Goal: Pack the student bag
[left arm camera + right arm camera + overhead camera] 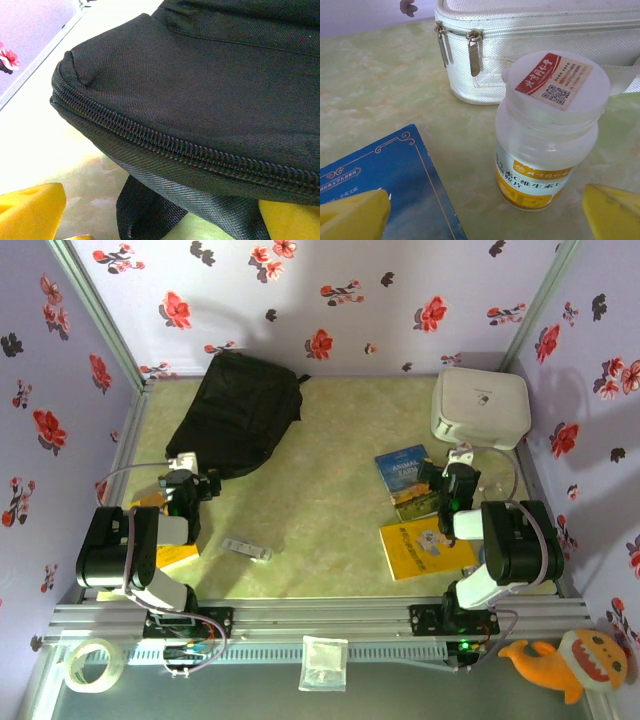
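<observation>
The student bag point(240, 410), a large black fabric backpack, lies at the back left of the table. My left gripper point(185, 464) is right at its near edge. The left wrist view shows its zip point(175, 145) and a strap point(145, 210) close up, and my left gripper point(160, 215) stands open with the bag's hem and strap between the yellow fingertips point(30, 207). On the right side of the table is my right gripper point(458, 458), open point(482, 215), with a white vitamin bottle point(547, 135) standing upright just ahead, nearer the right fingertip point(612, 212).
A white zipped hard case point(480, 405) stands at the back right, just beyond the bottle. A blue book point(405, 468) lies left of my right gripper and a yellow book point(425, 548) in front of it. A small clear packet point(247, 549) lies at the front left of the table. Floral walls enclose three sides.
</observation>
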Motion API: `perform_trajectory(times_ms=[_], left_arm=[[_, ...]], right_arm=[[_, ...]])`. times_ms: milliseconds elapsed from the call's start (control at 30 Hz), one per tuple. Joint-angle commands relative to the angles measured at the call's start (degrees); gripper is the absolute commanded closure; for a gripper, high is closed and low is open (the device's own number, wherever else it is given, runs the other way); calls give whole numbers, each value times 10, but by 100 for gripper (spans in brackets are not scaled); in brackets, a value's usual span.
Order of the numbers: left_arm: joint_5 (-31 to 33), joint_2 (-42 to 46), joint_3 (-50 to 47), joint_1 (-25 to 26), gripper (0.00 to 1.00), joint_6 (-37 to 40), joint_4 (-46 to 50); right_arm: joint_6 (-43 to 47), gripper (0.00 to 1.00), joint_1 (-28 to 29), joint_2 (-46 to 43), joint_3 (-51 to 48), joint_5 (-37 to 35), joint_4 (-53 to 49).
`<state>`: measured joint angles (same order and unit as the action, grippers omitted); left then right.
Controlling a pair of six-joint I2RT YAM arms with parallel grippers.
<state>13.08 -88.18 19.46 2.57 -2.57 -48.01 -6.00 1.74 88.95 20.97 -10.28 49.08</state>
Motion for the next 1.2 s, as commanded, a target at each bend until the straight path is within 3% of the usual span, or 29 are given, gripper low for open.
perform_trajectory(times_ms=[0, 333, 533, 633, 733, 867, 933, 1067, 1167], left_arm=[[16, -6, 24, -7, 0, 4, -49], [16, -4, 17, -5, 0, 4, -61], [17, 1, -62, 3, 0, 22, -200], [32, 55, -87, 18, 0, 37, -199], [60, 148, -83, 29, 0, 36, -108], [96, 300, -27, 30, 0, -63, 146], [99, 343, 8, 34, 0, -106, 211], [73, 371, 103, 38, 0, -185, 370], [32, 337, 176, 38, 0, -214, 435]], right_arm=[[8, 1, -5, 6, 14, -11, 16], [9, 1, -5, 5, 11, -13, 20], [11, 1, -4, -10, -11, -15, 53], [11, 1, -3, -59, -16, -25, 21], [12, 1, 13, -127, 6, -46, -91], [-59, 1, 55, -216, 56, -85, -257], [-111, 1, 78, -239, 92, -105, -348], [-197, 1, 124, -239, 155, -78, -470], [-265, 1, 141, -212, 183, -23, -482]])
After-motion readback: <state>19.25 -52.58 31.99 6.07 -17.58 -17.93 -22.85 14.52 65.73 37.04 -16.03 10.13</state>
